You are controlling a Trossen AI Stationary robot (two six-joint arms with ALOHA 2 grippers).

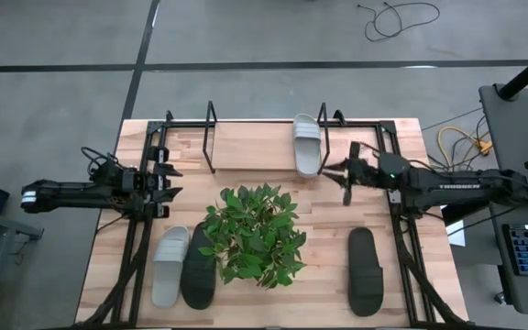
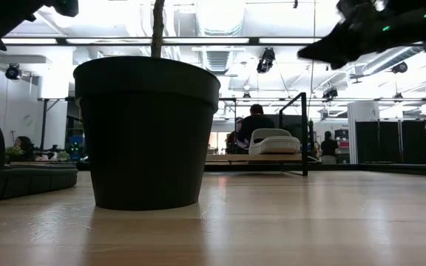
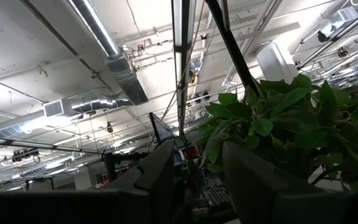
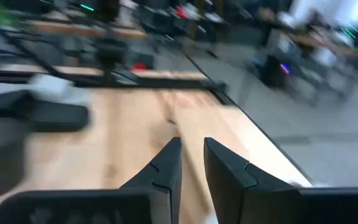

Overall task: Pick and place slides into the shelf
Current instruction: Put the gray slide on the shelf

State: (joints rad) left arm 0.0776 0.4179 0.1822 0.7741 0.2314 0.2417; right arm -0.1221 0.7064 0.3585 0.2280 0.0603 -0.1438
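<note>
One light grey slide lies sole down in the shelf, against its right loop end; the low view shows the slide too. My right gripper hangs just right of that slide's near end, raised above the table, fingers a narrow gap apart with nothing between. A second grey slide and a black slide lie side by side at the near left. Another black slide lies at the near right. My left gripper waits open at the table's left.
A leafy plant in a dark pot stands mid-table between the slides. Black arm frames run along both table sides. The shelf's left part holds nothing. People sit in the room beyond the far edge.
</note>
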